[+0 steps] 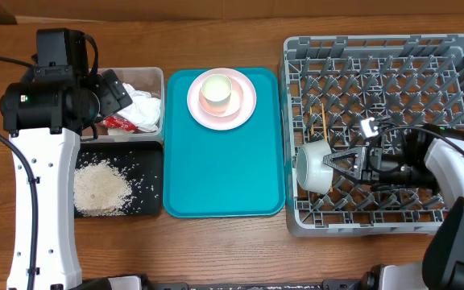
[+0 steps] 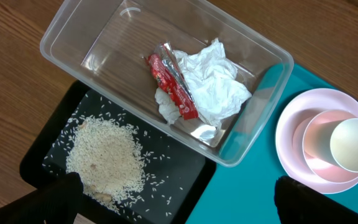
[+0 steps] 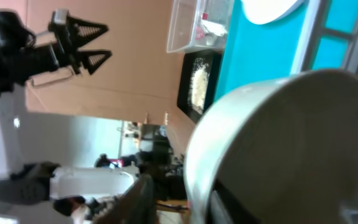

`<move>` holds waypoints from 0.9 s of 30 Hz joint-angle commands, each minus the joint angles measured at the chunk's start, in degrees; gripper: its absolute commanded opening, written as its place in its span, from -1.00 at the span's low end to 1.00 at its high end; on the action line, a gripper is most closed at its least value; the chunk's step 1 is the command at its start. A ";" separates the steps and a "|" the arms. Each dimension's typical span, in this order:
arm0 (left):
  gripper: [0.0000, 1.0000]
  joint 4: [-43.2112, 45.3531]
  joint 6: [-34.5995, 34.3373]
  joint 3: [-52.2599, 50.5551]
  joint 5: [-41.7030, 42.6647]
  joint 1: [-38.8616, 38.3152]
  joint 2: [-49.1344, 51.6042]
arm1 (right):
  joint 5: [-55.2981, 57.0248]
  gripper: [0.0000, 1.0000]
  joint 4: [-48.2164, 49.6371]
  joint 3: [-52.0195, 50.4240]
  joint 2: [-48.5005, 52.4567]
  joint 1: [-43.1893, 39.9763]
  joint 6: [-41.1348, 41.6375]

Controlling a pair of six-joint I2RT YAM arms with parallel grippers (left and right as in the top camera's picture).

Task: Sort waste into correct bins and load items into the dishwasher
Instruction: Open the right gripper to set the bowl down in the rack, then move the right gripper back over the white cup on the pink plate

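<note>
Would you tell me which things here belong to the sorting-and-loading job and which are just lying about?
Job: tissue, wrapper, rice, clear tub, black tray, plate, pink bowl, cup, white bowl, chopsticks, dish rack.
Lying about: teal tray, table.

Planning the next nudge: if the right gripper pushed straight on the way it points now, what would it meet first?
The white bowl, standing on edge in the grey dish rack, right at the right gripper tips. Behind it comes the rack's left wall. Whether the tips already touch the bowl is unclear.
</note>
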 commanded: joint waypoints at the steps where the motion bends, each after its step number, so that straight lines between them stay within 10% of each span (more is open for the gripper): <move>1: 1.00 0.00 -0.15 0.26 0.07 0.15 0.20 | 2.71 -0.22 0.04 -0.13 -0.81 -2.05 -1.25; 15: 1.00 0.00 -0.15 0.26 0.07 0.15 0.20 | 7.56 0.18 -0.55 7.10 -0.81 -17.40 10.05; 27: 1.00 0.00 -0.15 0.26 0.07 0.15 0.20 | 37.79 0.15 10.16 24.22 -2.99 -15.98 47.32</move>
